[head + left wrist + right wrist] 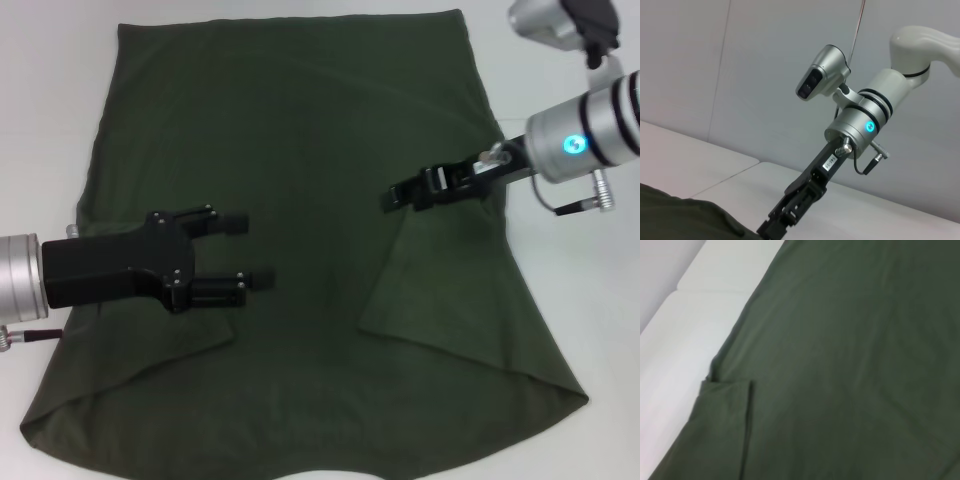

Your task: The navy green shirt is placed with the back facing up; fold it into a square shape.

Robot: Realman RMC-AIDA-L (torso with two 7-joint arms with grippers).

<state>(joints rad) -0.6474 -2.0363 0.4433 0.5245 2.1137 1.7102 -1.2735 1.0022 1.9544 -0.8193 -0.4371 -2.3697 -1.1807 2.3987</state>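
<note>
The navy green shirt (pixel 300 120) lies flat across the white table, dark olive and plain, with both side parts folded inward over the body. My left gripper (pixel 246 251) is open and empty, hovering over the shirt's left folded part. My right gripper (pixel 388 202) reaches in from the right, low over the slanted edge of the right folded flap (pixel 450 270). The left wrist view shows the right gripper (pixel 776 226) above the shirt's edge (pixel 680 220). The right wrist view shows the shirt (pixel 840 340) with a folded sleeve corner (pixel 722 405).
The white table (pixel 40 100) shows bare at the far left, the far right and along the back edge, and also in the right wrist view (pixel 700 305). A grey wall (pixel 740 60) stands behind the table. The shirt's near hem runs out of the head view at the bottom.
</note>
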